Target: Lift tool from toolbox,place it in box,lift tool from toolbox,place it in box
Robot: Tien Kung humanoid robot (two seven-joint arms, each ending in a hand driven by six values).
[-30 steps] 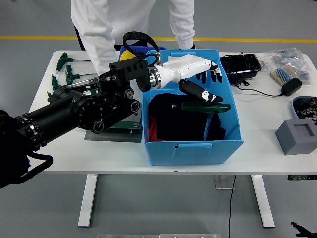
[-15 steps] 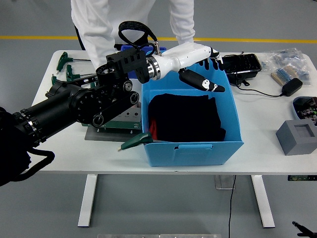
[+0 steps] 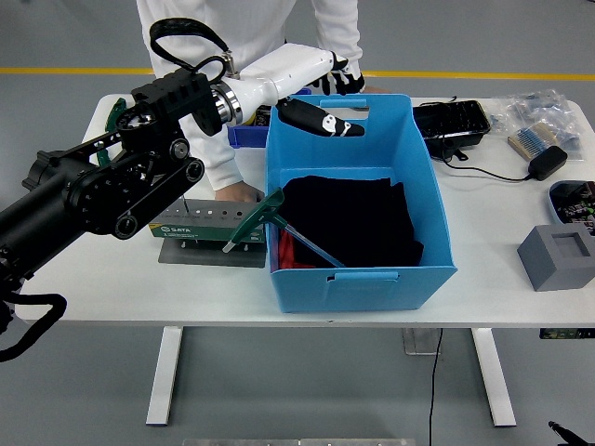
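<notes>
Glossy white robot hand [image 3: 311, 88], smooth blue plastic box [image 3: 423, 195], matt black cloth [image 3: 358, 218] inside, grey metal toolbox [image 3: 200, 228]

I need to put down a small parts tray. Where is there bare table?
Bare table lies between the blue box and the grey block, below the black cable. The far right corner is crowded; the tool stand fills the box's left.

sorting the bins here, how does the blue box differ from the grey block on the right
The blue box is far larger than the grey block. The blue box is an open bin holding black cloth; the grey block only has a shallow square recess, empty. The blue box sits mid-table, the grey block near the right edge. Both rest on the white table.
</notes>
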